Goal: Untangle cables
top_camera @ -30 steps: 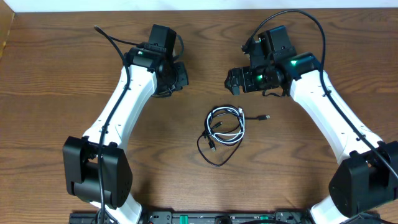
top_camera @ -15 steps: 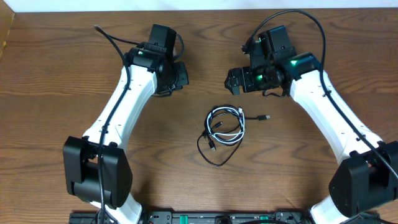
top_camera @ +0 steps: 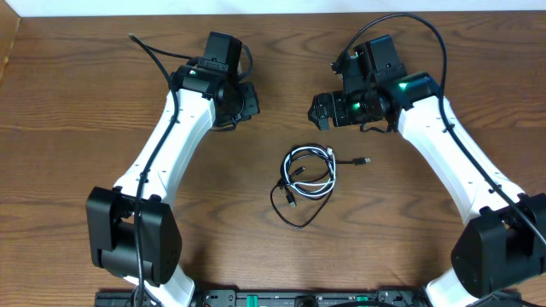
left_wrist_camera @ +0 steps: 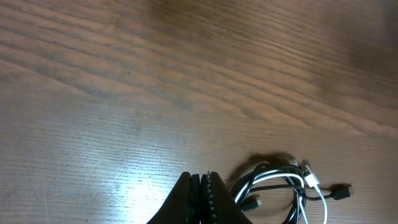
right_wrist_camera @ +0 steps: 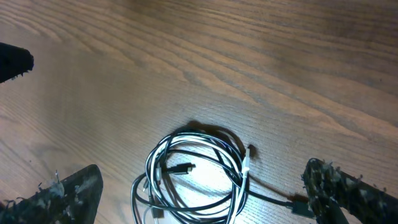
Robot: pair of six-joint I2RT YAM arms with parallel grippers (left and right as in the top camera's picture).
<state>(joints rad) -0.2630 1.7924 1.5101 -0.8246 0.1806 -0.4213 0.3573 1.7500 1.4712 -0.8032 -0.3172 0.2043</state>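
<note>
The black and white cables (top_camera: 308,170) lie coiled together in a tangle on the wooden table, with a black loop (top_camera: 294,209) trailing toward the front and a black plug end (top_camera: 364,160) sticking out to the right. My left gripper (top_camera: 249,101) is shut and empty, up and to the left of the tangle. Its closed fingers (left_wrist_camera: 202,202) show in the left wrist view beside the coil (left_wrist_camera: 280,190). My right gripper (top_camera: 317,111) is open and empty above the tangle. In the right wrist view its fingers (right_wrist_camera: 205,199) straddle the coil (right_wrist_camera: 196,177).
Thick black arm wires (top_camera: 149,53) arc over both arms at the back. The table's left edge (top_camera: 10,43) is at the far left. Bare wood (top_camera: 68,153) surrounds the cables.
</note>
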